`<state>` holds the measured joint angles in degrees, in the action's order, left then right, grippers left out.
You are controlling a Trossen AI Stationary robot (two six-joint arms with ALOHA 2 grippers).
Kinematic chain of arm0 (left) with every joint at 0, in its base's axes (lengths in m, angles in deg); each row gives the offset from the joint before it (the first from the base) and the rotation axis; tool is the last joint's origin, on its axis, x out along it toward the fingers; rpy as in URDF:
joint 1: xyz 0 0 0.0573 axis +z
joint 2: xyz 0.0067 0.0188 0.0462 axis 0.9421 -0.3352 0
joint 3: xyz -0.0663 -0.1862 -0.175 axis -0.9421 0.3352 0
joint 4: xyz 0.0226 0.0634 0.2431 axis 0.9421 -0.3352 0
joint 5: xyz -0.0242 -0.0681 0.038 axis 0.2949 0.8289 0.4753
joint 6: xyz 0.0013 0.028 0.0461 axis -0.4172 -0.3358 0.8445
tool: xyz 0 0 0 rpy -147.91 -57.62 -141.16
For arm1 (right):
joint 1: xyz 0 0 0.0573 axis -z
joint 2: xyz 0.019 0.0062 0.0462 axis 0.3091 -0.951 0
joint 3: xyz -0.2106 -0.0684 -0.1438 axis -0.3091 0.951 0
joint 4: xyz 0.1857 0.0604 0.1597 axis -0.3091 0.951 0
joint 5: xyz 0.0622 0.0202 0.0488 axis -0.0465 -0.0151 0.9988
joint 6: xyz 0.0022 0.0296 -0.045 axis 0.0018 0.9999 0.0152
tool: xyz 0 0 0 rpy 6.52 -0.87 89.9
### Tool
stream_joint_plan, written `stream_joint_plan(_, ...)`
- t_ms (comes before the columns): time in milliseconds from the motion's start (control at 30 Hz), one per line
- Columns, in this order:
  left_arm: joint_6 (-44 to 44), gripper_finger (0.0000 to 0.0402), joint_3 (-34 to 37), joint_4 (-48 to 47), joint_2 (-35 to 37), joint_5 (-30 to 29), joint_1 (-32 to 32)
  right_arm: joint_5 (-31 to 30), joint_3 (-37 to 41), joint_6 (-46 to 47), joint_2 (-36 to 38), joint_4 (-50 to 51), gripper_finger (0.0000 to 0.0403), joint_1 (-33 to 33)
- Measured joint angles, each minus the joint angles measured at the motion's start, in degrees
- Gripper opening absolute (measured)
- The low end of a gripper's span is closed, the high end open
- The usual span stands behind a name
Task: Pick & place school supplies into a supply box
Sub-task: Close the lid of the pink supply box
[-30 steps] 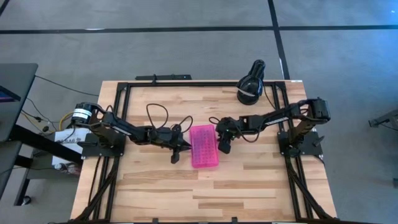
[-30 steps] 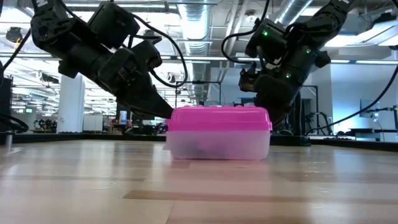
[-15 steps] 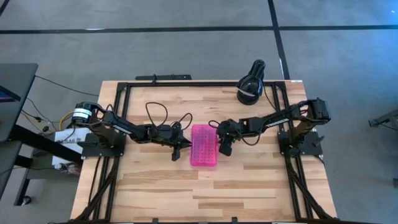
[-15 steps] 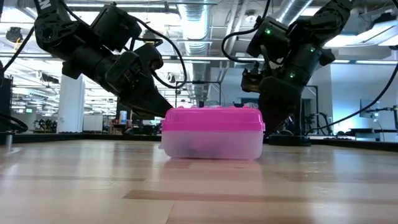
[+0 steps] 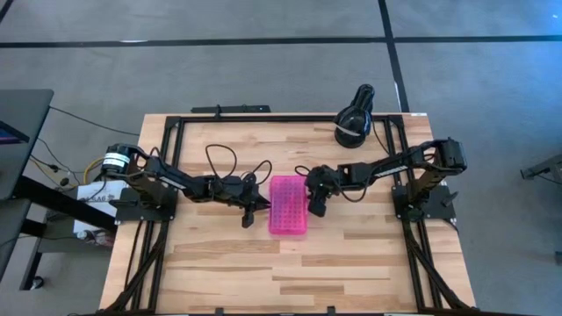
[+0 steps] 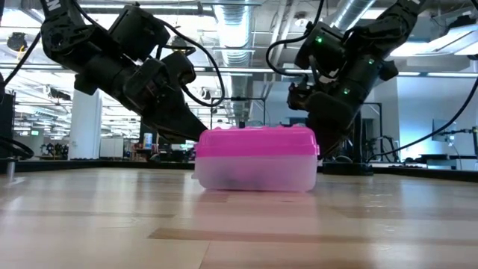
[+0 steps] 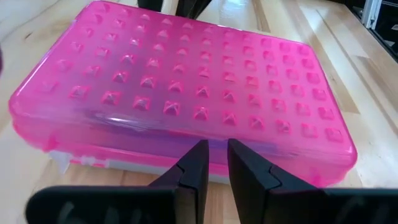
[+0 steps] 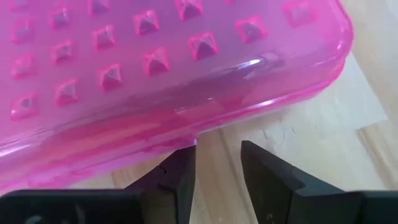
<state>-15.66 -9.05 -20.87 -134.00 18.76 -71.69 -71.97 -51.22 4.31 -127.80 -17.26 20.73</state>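
While flanking shut supply box, nudged slightly left across tabletop, grasps nothing with barely parted left hand or released right hand; suggests packing done.

Glossy translucent pink plastic lid studded with raised pyramids, over a cloudy clear plastic base; smooth pale wooden plank table; matt black gripper fingers

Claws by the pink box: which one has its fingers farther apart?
The right claw, beside the pink box; the left claw has only a thin slit.
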Motion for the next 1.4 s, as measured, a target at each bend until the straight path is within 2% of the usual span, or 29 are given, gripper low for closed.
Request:
stream_joint_plan(500, 0.0, 0.0054, 0.0, 0.0, 0.0, 0.7, 0.0, 0.2, 0.0, 0.2, 0.0, 1.8, 0.0122, 0.4)
stream_joint_plan(700, 0.0, 0.0054, 0.0, -0.2, 0.0, -0.9, 0.0, 0.2, 0.0, 1.5, 0.0, 4.4, 0.0122, 0.4)
stream_joint_plan(1400, 1.1, 0.0054, -0.1, -1.2, 0.1, -1.8, 0.0, 1.7, 0.0, 1.4, 0.0, 0.8, 0.0122, -2.6)
